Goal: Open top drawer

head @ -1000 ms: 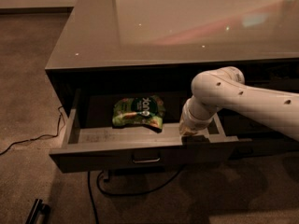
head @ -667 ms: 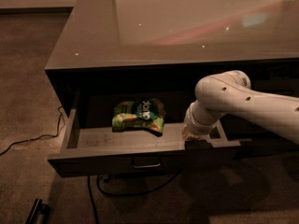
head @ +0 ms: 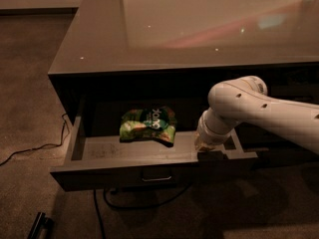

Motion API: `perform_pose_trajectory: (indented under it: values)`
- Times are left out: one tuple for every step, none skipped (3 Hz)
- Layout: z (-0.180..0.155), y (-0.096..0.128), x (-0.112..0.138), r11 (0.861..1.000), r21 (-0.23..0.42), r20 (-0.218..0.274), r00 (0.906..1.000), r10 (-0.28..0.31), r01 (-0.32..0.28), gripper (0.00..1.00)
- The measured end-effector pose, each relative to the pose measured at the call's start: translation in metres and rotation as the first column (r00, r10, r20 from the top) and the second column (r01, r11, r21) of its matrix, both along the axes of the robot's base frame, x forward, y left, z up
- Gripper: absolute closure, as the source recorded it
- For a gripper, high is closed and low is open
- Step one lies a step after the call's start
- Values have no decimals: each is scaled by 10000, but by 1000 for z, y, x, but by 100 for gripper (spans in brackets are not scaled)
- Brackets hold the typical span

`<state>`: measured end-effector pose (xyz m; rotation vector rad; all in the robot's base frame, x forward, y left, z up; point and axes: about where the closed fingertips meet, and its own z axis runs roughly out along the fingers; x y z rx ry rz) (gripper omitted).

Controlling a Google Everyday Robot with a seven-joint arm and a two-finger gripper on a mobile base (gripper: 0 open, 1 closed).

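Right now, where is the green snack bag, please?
The green snack bag lies centrally in the open top drawer, left of the end effector at its front wall.

One top drawer (head: 99, 176), with one loop handle (head: 156, 176) on its front; one green snack bag (head: 148, 126) inside it; one gripper (head: 209, 146) at its front edge; one counter (head: 199, 34) above it

Cream-white arm (head: 269, 111) — smooth rounded links (small dark dots), ringed wrist, dark gripper (head: 209, 153) at front rim of top drawer (head: 109, 176)
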<state>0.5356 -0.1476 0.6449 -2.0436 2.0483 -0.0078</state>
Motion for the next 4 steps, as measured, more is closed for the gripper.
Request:
perform_pose_trajectory:
  values:
    - [0,0,0,10000,0,0,10000,0,0,36]
    - [0,0,0,10000,0,-1,10000,0,0,12]
    - [0,0,0,10000,0,-1,10000,0,0,0]
    - [0,0,0,10000,0,-1,10000,1,-1,0]
